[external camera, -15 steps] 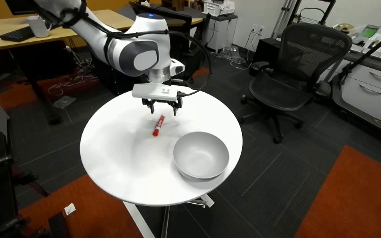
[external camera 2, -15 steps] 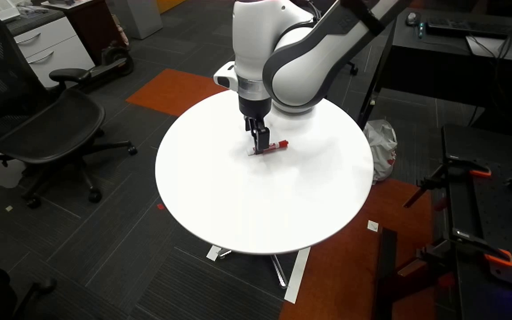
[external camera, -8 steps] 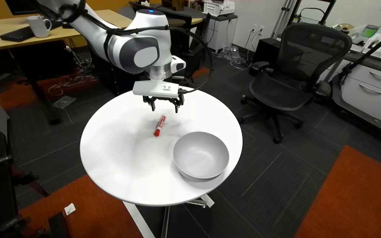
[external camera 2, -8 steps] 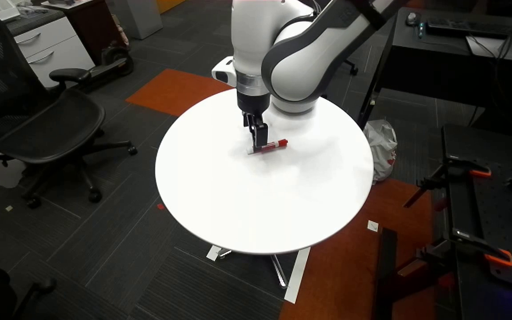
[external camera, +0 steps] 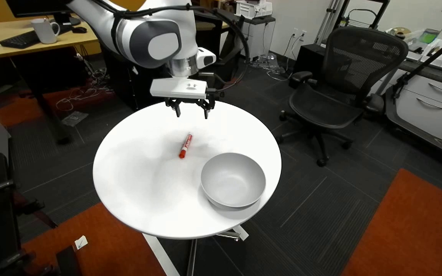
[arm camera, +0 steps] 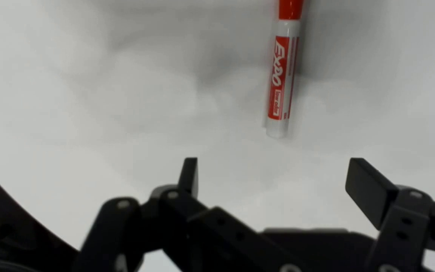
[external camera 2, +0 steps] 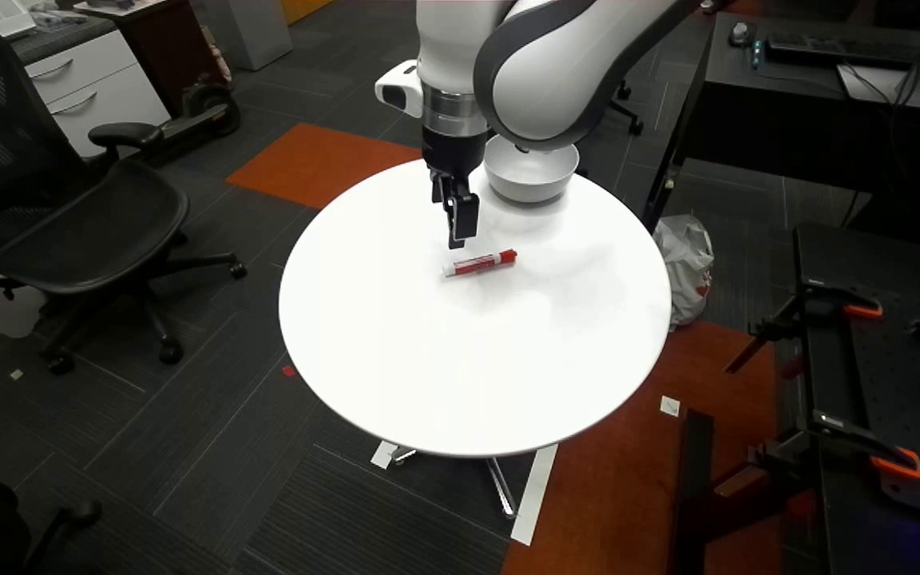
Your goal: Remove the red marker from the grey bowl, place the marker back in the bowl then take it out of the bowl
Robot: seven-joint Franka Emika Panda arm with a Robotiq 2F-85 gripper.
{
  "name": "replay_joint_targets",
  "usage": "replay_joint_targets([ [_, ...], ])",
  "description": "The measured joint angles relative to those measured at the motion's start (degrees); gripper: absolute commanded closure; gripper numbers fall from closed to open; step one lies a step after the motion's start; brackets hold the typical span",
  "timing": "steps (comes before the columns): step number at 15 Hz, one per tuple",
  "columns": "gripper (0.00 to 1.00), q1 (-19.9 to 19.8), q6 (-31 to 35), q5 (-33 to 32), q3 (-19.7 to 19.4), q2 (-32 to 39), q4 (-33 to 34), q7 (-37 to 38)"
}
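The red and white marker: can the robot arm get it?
Probably yes: its black jaws hang open above the round white table, nothing shows between them and the marker; the smooth grey bowl sits apart.

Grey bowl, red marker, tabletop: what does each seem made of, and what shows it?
Grey bowl: probably satin plastic, from its soft, blurred highlight; coated metal is possible.
Red marker: likely plastic, its glossy cap catching small glints.
Tabletop: perhaps smooth laminate, white without visible grain.

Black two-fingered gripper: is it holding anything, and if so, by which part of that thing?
Nothing is held: the gripper is open above the round white table, where the red-and-white cylindrical marker lies free.
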Motion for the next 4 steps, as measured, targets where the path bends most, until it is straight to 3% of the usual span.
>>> replay_joint_targets([
  [4, 0.00, 0.0, 0.0, 0.6, 0.0, -2.4, -1.6, 0.0],
])
